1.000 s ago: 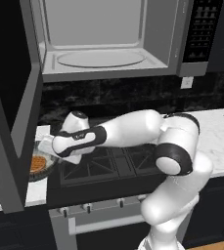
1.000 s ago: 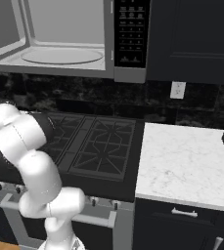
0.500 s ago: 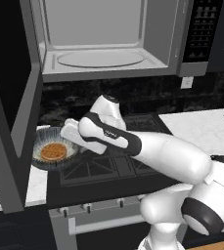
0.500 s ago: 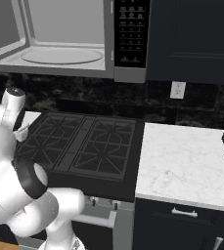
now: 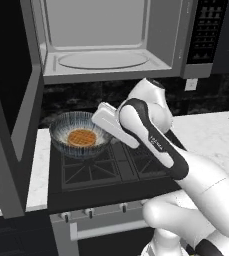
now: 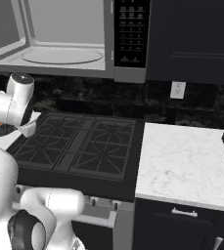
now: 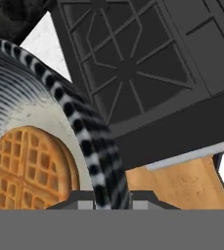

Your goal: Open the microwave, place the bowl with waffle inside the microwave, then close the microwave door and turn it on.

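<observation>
Streaked blue-grey and white bowl (image 5: 81, 134) held above the stove's (image 5: 111, 167) left burners, below the open microwave (image 5: 106, 42); orange-brown gridded waffle (image 5: 81, 136) flat at centre; gripper (image 5: 105, 126) clamped on bowl rim at 3 o'clock

My gripper (image 5: 105, 121) holds the bowl (image 5: 81, 134) with waffle (image 5: 81, 136) above the stove (image 5: 111, 167), below the open microwave (image 5: 103, 40).

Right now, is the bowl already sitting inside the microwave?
No, the bowl with the waffle is held above the stove, below the open microwave, whose turntable is bare.
</observation>
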